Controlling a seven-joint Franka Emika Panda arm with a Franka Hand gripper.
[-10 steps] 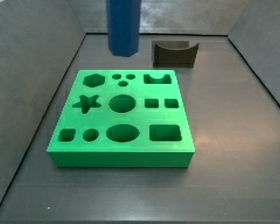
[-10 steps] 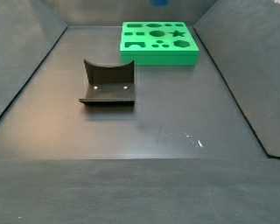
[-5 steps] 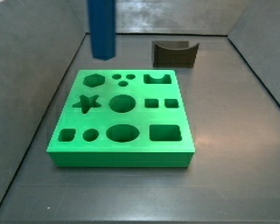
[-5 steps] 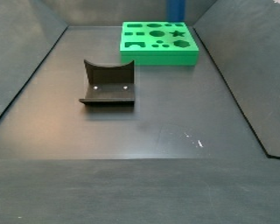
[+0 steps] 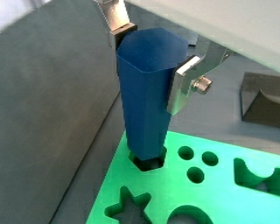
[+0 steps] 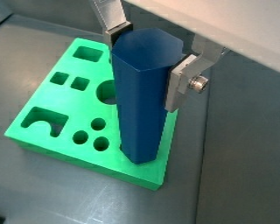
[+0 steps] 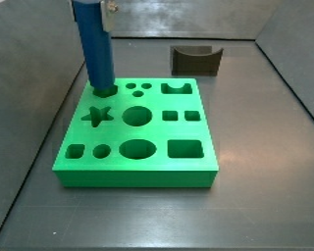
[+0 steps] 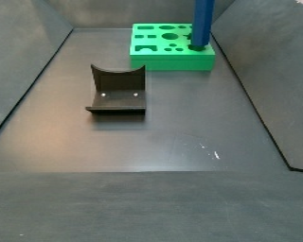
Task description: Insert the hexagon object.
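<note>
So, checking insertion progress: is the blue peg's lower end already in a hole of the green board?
No, the blue peg, held by the gripper, is still just above a corner hole of the green board.

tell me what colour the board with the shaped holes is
Bright green board, clearest in a side view; the gripper holds the blue hexagon object at its corner hole.

Even, soft light; wrist views slightly blurred.

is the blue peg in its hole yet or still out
Still out: the blue peg, upright in the gripper, has its lower tip just above a corner hole of the green board.
</note>
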